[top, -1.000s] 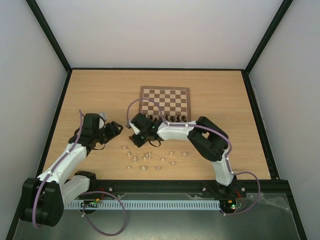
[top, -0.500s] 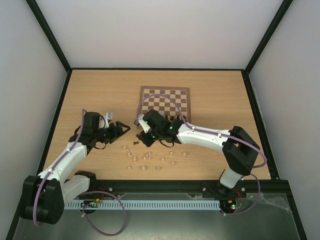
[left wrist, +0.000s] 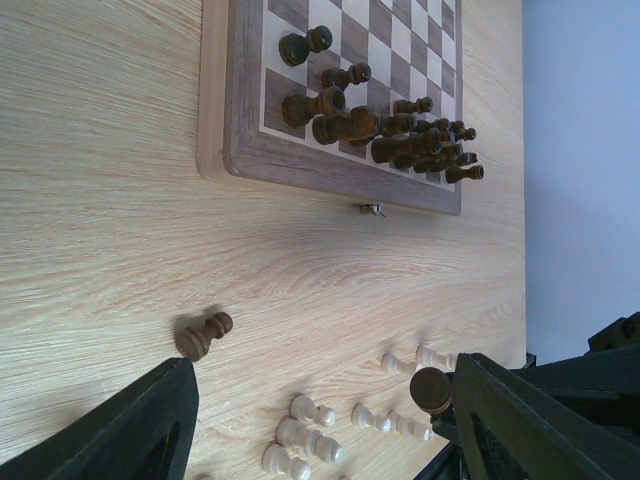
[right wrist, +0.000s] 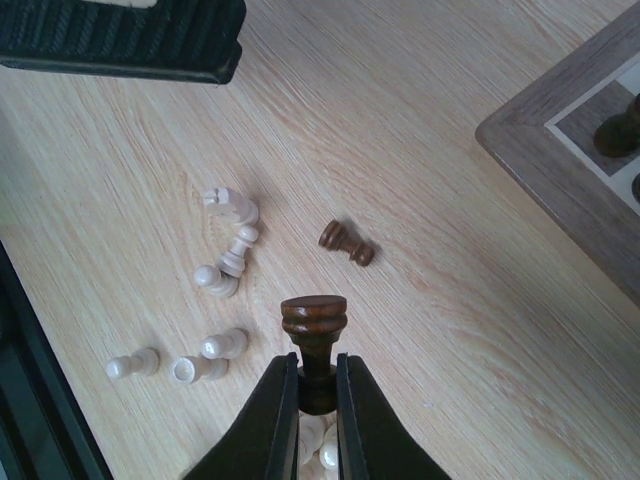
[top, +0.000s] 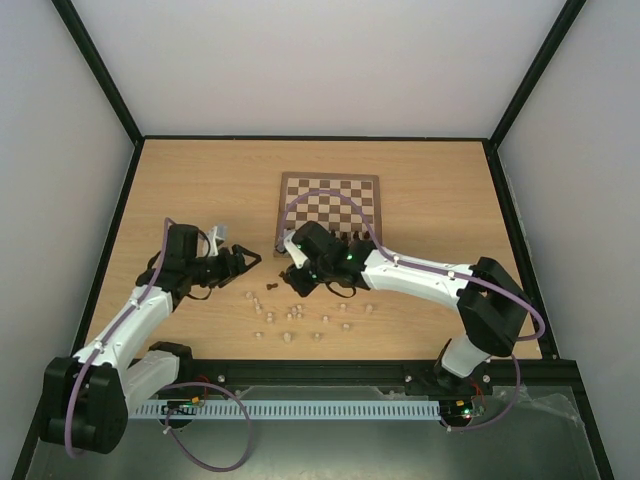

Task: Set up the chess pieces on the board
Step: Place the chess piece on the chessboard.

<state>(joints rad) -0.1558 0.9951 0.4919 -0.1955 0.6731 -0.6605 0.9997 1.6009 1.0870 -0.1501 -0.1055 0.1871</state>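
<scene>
The board (top: 330, 180) lies at the table's middle back, with several dark chess pieces (top: 340, 237) crowded on its near rows, seen closer as dark pieces (left wrist: 370, 125). Pale pieces (top: 290, 315) lie scattered on the table in front of it. One dark pawn (right wrist: 347, 243) lies on its side apart from them. My right gripper (right wrist: 317, 385) is shut on a dark piece (right wrist: 314, 320), held above the pale heap with its round base pointing away. My left gripper (left wrist: 325, 400) is open just left of the loose pieces, nothing between its fingers.
Black rails (top: 120, 200) fence the tabletop on all sides. A small metal clasp (left wrist: 372, 209) sticks out of the board's near frame. The left gripper's finger (right wrist: 120, 40) shows at the top of the right wrist view, close to the right gripper (top: 293, 282).
The right arm's elbow has swung out to the right while its wrist stayed over the loose pieces, still gripping the dark piece. The left gripper has edged right and its jaws have widened.
</scene>
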